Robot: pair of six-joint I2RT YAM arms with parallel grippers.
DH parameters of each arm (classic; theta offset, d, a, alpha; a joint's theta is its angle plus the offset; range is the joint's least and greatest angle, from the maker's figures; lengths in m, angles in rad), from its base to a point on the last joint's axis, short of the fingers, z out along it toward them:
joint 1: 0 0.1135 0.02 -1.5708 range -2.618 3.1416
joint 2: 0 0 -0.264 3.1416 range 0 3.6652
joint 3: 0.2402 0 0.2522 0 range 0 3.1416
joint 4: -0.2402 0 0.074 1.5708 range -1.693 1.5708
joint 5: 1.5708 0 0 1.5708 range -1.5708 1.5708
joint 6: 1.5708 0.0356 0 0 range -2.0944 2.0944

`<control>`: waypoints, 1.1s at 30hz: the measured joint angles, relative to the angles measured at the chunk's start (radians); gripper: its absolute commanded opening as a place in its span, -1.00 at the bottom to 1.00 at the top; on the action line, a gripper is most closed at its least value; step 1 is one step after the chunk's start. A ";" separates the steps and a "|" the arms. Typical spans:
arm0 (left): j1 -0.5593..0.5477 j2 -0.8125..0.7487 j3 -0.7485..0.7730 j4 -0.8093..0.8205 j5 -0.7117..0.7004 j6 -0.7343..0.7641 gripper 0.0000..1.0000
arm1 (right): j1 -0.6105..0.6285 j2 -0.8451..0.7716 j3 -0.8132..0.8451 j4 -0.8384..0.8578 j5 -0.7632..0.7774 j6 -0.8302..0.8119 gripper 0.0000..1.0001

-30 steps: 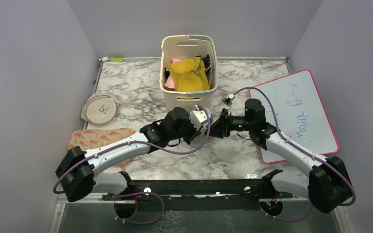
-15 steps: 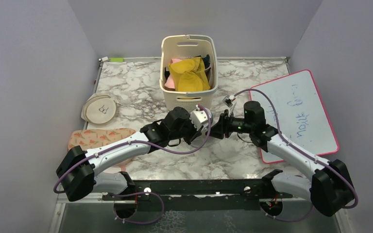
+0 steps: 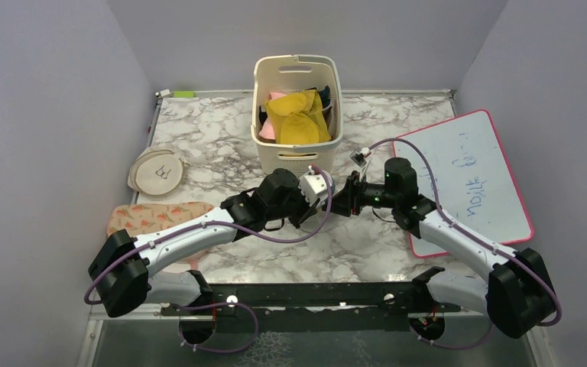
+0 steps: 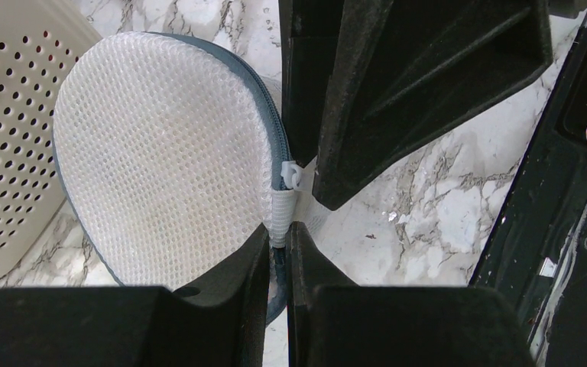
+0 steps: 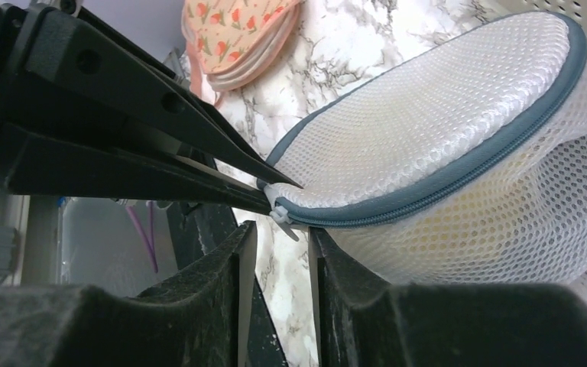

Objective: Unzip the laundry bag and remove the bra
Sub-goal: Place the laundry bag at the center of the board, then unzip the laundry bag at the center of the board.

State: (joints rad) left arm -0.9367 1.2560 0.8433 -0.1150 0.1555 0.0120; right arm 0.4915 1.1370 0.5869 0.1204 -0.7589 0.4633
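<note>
The laundry bag (image 4: 160, 153) is kept clamped by the left end effector (image 4: 277, 252); the right end effector (image 5: 275, 237), slightly apart, is nudged to the unpulled zip pull (image 5: 281, 216).

The mesh of the laundry bag (image 5: 428, 130) hides its contents.

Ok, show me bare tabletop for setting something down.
Bare marble tabletop lies between the cream slotted plastic basket and the flat beige round pouch, and between basket and pink-framed whiteboard. Crowded in front of the basket, around the white mesh laundry bag.
</note>
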 measured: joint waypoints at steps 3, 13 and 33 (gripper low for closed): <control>0.000 0.000 0.000 0.000 0.001 0.000 -1.00 | 0.000 0.000 0.000 0.011 -0.020 0.003 -0.47; 0.000 0.005 0.000 -0.007 0.006 0.000 -1.00 | 0.011 0.002 -0.010 0.039 -0.044 0.015 -0.39; 0.006 0.005 0.000 -0.014 0.019 0.000 -1.00 | 0.026 0.067 -0.023 0.073 0.061 0.154 -0.62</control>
State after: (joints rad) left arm -0.9310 1.2610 0.8436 -0.1287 0.1745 0.0120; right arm 0.5179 1.2037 0.5640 0.1936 -0.6979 0.6170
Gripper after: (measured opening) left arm 0.035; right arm 0.202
